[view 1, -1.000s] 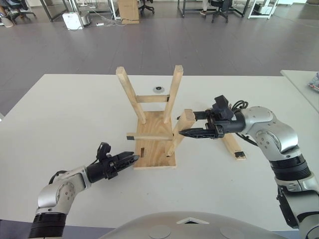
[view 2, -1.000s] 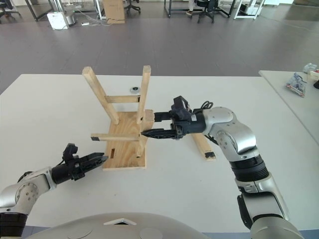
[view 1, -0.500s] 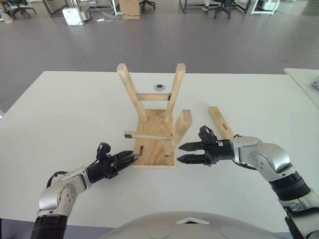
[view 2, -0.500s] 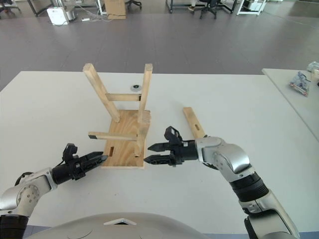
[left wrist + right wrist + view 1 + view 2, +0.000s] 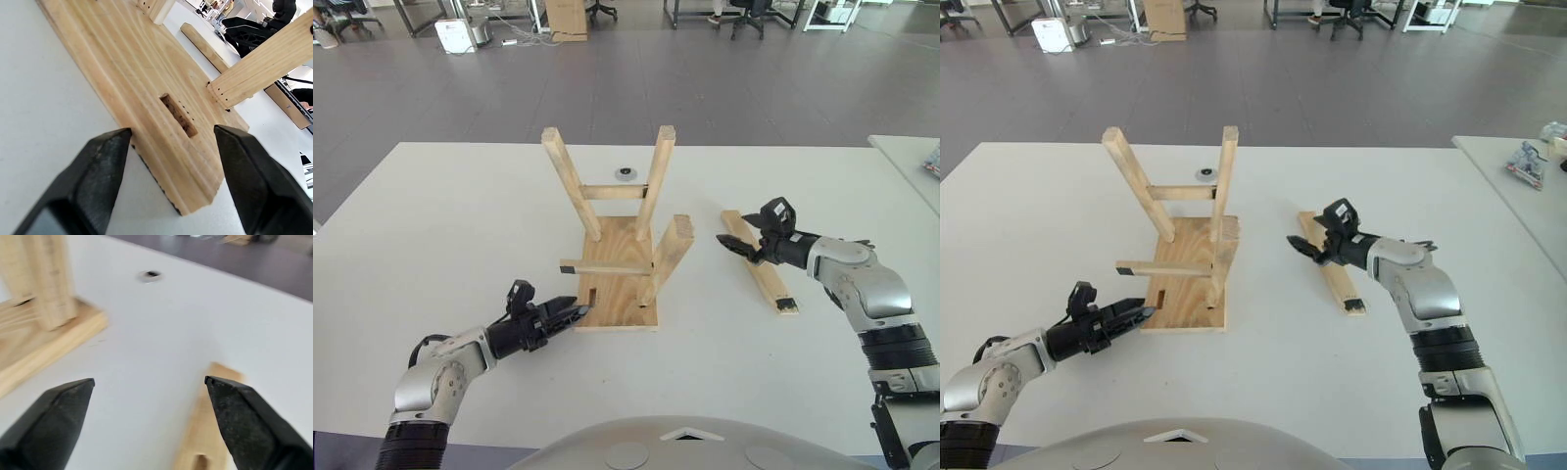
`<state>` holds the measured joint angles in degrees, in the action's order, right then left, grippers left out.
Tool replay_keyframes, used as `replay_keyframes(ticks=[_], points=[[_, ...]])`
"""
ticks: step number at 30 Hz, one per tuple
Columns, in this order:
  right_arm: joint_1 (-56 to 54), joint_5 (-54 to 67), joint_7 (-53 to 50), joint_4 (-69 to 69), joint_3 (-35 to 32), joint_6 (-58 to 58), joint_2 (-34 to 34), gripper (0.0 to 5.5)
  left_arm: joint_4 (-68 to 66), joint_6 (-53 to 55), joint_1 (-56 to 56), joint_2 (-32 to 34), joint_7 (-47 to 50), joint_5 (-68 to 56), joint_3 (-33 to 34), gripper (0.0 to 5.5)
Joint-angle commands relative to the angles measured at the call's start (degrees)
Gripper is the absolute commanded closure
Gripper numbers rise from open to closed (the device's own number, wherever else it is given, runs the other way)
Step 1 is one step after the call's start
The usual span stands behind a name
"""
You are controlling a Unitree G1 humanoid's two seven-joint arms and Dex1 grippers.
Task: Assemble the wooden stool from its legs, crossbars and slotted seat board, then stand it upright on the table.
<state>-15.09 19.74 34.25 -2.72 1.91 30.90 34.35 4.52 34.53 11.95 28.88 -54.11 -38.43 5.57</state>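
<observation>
Seat board [image 5: 622, 299] pale straight-grained wood; loose leg [image 5: 759, 266] matching pale wood, dark end; table [image 5: 440, 215] white; left gripper [image 5: 574, 313], right gripper [image 5: 724, 242] black.

The white table [image 5: 440, 215] carried 3 things. The seat board [image 5: 617, 296] lay flat near its middle, underside up, with 3 legs rising from it and 1 crossbar joining two of them, another fixed to the third leg with its other end free. A loose leg [image 5: 759, 262] lay flat to the robot's right of the board, apart from it, running from far to near. A small round disc [image 5: 625, 174] sat on the tabletop behind the board.
</observation>
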Motion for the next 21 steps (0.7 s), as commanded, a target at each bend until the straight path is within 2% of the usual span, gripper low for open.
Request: replay_keyframes(ticks=[1, 7, 12, 21], points=[[2.16, -2.01, -4.83, 0.26, -3.29, 1.72, -0.89, 1.27, -0.78, -0.14, -0.43, 0.56, 0.18, 1.64, -0.84, 2.37], [9.27, -0.62, -5.23, 3.63, -4.71, 10.25, -1.0, 1.27, -0.73, -0.04, 0.11, 0.48, 0.43, 1.78, -0.48, 2.37], [10.79, -0.41, -5.41, 1.2, -5.82, 14.36, -1.29, 1.27, 0.14, 0.57, 1.17, -0.24, 1.59, 1.21, -0.07, 2.37], [14.03, -1.58, -2.91, 4.15, -4.06, 16.37, 1.06, 2.89, 2.17, 5.72, 1.21, -1.34, 6.81, -2.23, 2.65, 2.37]])
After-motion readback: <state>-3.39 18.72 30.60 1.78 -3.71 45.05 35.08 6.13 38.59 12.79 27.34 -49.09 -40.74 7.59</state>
